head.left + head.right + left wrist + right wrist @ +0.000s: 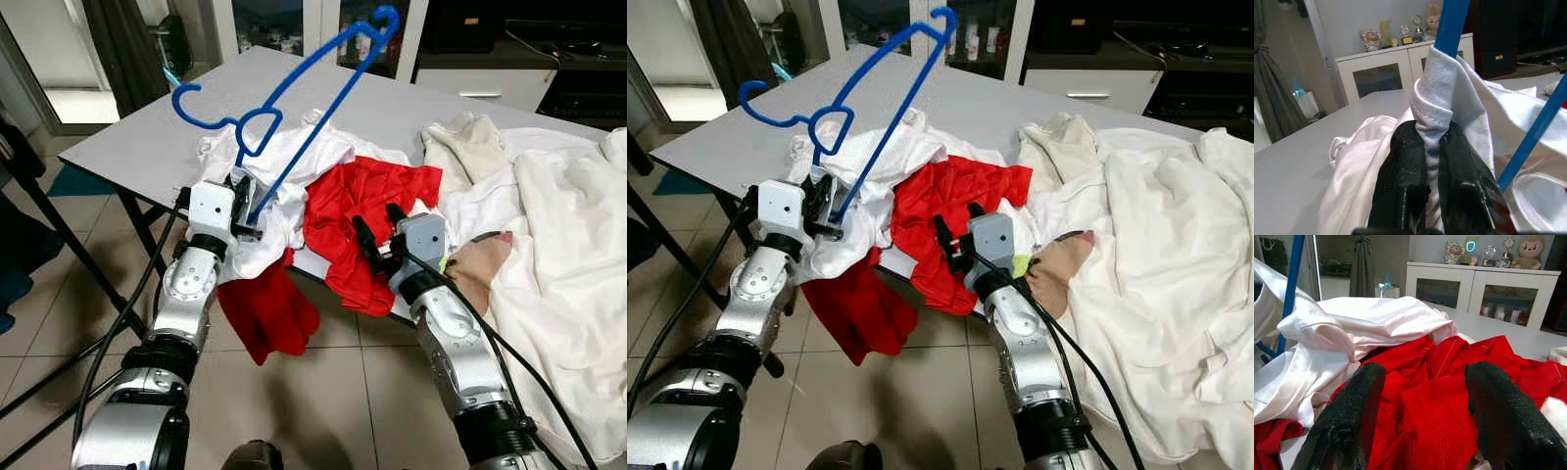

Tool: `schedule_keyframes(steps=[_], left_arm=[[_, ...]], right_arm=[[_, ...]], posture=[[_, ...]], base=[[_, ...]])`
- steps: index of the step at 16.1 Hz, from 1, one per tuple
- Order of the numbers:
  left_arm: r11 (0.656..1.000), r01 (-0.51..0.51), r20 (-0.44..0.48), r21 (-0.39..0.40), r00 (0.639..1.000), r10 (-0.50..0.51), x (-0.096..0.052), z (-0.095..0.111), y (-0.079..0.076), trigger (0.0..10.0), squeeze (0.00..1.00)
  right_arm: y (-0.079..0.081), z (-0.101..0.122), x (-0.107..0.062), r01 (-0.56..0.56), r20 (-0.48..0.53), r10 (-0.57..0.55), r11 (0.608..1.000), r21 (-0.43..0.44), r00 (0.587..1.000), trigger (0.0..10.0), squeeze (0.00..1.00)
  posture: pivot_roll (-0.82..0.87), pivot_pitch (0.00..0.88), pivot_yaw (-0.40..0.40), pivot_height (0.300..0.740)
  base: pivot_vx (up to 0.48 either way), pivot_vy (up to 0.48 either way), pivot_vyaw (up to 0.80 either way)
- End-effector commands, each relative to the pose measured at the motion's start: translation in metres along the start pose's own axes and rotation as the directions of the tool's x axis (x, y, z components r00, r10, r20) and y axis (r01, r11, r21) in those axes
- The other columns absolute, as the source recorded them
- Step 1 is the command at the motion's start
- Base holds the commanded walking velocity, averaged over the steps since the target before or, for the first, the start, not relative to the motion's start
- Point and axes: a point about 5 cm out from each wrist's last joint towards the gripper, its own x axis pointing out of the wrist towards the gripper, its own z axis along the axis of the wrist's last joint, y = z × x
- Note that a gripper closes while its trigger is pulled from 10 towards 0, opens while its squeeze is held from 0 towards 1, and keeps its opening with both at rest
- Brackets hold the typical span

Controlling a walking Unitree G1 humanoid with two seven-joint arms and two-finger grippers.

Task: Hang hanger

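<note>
The left gripper (245, 211) is raised at the near edge of the grey table (127, 137). Its two black fingers (1405, 171) are pressed together on a fold of the white garment (294, 162), and the lower end of the blue hanger (294, 93) is caught in the same pinch. In the left wrist view the white hem wraps the blue bar directly above the fingertips; whether the fingers touch the plastic itself or only the cloth around it cannot be told.

From the left gripper the hanger rises tilted, up and away toward the far side of the table. One of its shoulder ends stands highest, well above the gripper, and its hook reaches out to the gripper's left. The other shoulder of the hanger is threaded into the white garment, which bunches around and just beyond the gripper.

The right gripper (377, 240) is held low at the table's near edge, to the right of the left gripper. Its fingers (1352, 416) are spread apart with nothing between them. The red garment (358, 211) lies directly ahead of and below the fingertips, partly draped over the table edge.

A heap of white sheets (558, 245) lies to the right of the right gripper. A white cabinet (1474, 289) stands beyond the table.
</note>
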Motion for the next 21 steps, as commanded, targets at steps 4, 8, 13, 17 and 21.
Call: schedule_keyframes(steps=[4, 8, 13, 17, 21], left_arm=[[1.0, -0.002, 0.026, 0.012, 1.0, 0.002, 0.004, 0.008, 0.0, 10.0, 0.0], [1.0, -0.005, 0.032, 0.017, 0.999, 0.004, 0.006, 0.01, 0.002, 10.0, 0.0], [1.0, -0.005, 0.037, 0.019, 0.999, 0.004, 0.007, 0.011, 0.002, 10.0, 0.0], [1.0, -0.011, 0.042, 0.017, 0.999, 0.01, 0.008, 0.013, 0.001, 10.0, 0.0], [0.999, -0.026, 0.077, 0.022, 0.997, 0.024, 0.017, 0.024, 0.005, 10.0, 0.0]], right_arm=[[-0.002, 0.004, -0.001, 0.013, 0.03, -0.013, 1.0, -0.007, 0.999, 10.0, 0.0], [0.006, 0.002, 0.003, -0.028, 0.024, 0.028, 1.0, 0.009, 0.999, 10.0, 0.0], [0.011, 0.002, 0.008, -0.048, 0.022, 0.048, 0.999, 0.018, 0.999, 10.0, 0.0], [0.01, 0.002, 0.009, -0.044, 0.02, 0.044, 0.998, 0.033, 0.999, 10.0, 0.0], [0.021, 0.006, 0.015, -0.121, 0.016, 0.12, 0.988, 0.094, 0.993, 10.0, 0.0]], posture=[[0.12, 0.0, 0.053, 0.74], [0.12, 0.0, 0.058, 0.74], [0.13, 0.0, 0.053, 0.74], [0.13, 0.0, 0.049, 0.74], [0.13, 0.0, 0.046, 0.74]], base=[[0.0, 0.0, 0.0], [0.0, 0.0, 0.0], [0.0, 0.0, 0.0], [0.0, 0.0, 0.0], [0.0, 0.0, 0.0]])
